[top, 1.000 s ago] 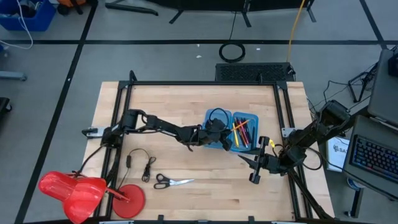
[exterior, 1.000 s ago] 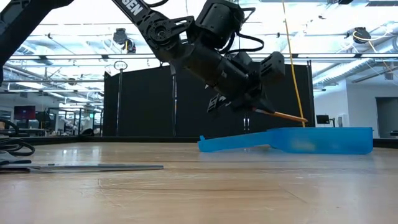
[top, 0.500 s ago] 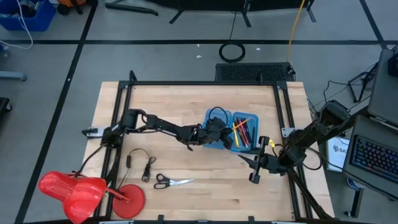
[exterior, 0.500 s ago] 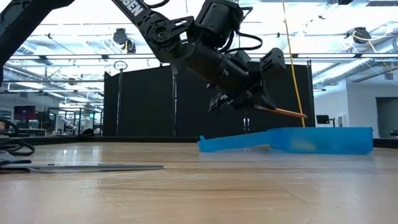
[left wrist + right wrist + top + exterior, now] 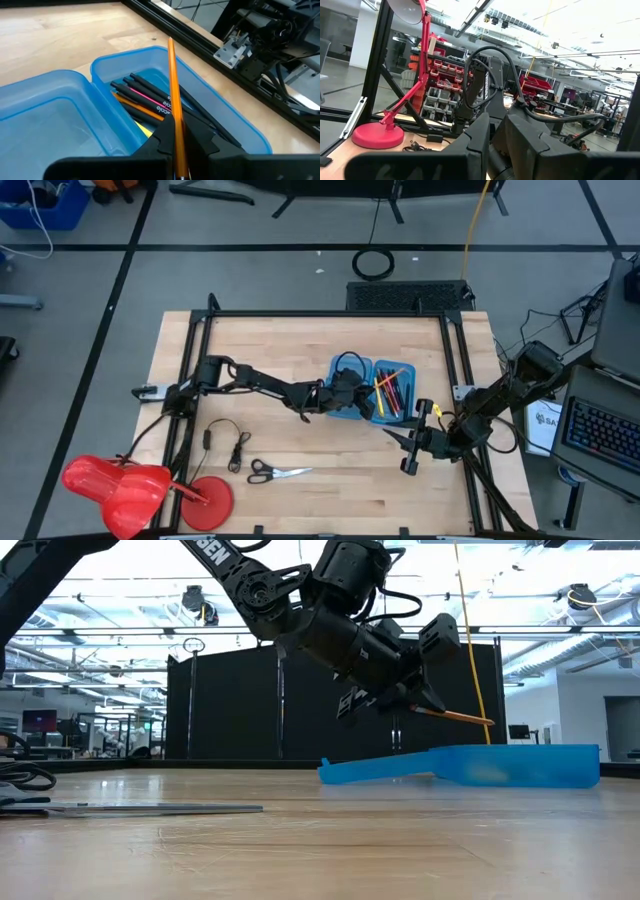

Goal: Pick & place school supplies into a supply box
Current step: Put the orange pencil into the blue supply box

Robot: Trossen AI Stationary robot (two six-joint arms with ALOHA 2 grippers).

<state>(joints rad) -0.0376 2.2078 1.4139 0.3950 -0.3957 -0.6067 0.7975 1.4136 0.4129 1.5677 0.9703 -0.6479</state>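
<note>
Left end effector (image 5: 410,705) clamped, right end effector (image 5: 408,452) parked.

The left gripper (image 5: 176,145) pinches an orange pencil (image 5: 174,115) above the supply box (image 5: 100,75) (its far half already holds black pens (image 5: 150,87) and other orange pencils (image 5: 142,111)).

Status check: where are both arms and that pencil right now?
Left gripper above the supply box, jaws shut on orange pencil. Right gripper waiting beside box. Scissors on table.
</note>
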